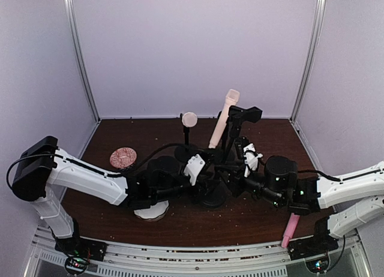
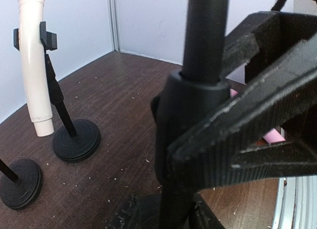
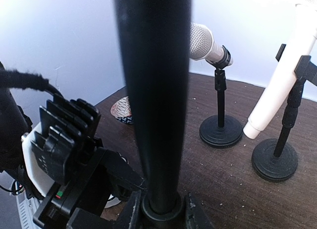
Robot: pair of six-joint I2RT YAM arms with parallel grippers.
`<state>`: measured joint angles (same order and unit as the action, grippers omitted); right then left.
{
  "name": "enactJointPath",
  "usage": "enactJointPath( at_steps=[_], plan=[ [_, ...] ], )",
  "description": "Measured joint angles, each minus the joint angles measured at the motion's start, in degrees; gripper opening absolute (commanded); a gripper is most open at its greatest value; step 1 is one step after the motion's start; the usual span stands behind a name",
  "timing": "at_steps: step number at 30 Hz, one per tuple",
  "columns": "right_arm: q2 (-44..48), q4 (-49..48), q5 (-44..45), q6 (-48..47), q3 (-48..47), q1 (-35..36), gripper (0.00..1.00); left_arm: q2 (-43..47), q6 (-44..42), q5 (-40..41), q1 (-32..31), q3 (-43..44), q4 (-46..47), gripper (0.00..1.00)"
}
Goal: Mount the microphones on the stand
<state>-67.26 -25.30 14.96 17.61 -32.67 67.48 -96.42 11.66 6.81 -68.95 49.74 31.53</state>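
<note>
Microphone in pink plastic (image 1: 290, 229), slim and smooth, lies flat at the counter's near right edge beside the right arm, well apart from both sets of jaws. The counter (image 1: 120, 133) is dark brown wood grain scattered with pale crumbs. A white dish (image 1: 150, 212) sits partly under the left arm.

At centre both arms meet on the front stand (image 3: 153, 90), a matte black round pole rising from a disc base, with no microphone in it. The right gripper (image 3: 161, 211) has its jaws pressed against the pole higher up, one on each side. The left gripper (image 2: 198, 105) has ribbed black jaws closing around the same pole below the thicker collar.

Left of this lies a round pinkish patterned dish (image 1: 123, 157).

Farther back stand two more black stands. The short stand (image 3: 220, 132) carries a pale microphone with a rounded mesh-textured head (image 3: 204, 41). The tall stand (image 3: 277, 157) holds a long glossy cream microphone (image 1: 223, 118), tilted in its clip. Both are well apart from the jaws.

Pale lilac walls close the back
</note>
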Motion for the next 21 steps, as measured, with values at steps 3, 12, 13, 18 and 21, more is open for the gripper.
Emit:
enactJointPath(
  at_steps=[3,12,13,18,21],
  plan=[
    [0.0,0.02,-0.52,-0.02,0.0,0.0,0.0,-0.48,-0.55,-0.28,0.0,0.02,0.24,0.27],
    [0.0,0.26,-1.42,-0.11,0.0,-0.02,0.0,-1.09,-2.71,-2.4,-0.04,0.04,0.92,0.0],
    [0.0,0.26,-1.53,-0.24,0.0,-0.02,0.0,-1.09,-2.82,-2.62,-0.04,0.04,0.96,0.0],
    [-0.02,0.28,-10.4,-3.37,0.0,-2.58,0.0,-0.92,-2.99,-8.04,1.51,-1.44,2.69,0.0],
    [-0.02,0.46,-18.91,-6.25,0.04,-4.68,0.0,-0.2,-2.84,-15.06,3.04,-3.23,4.04,0.0]
  ],
)
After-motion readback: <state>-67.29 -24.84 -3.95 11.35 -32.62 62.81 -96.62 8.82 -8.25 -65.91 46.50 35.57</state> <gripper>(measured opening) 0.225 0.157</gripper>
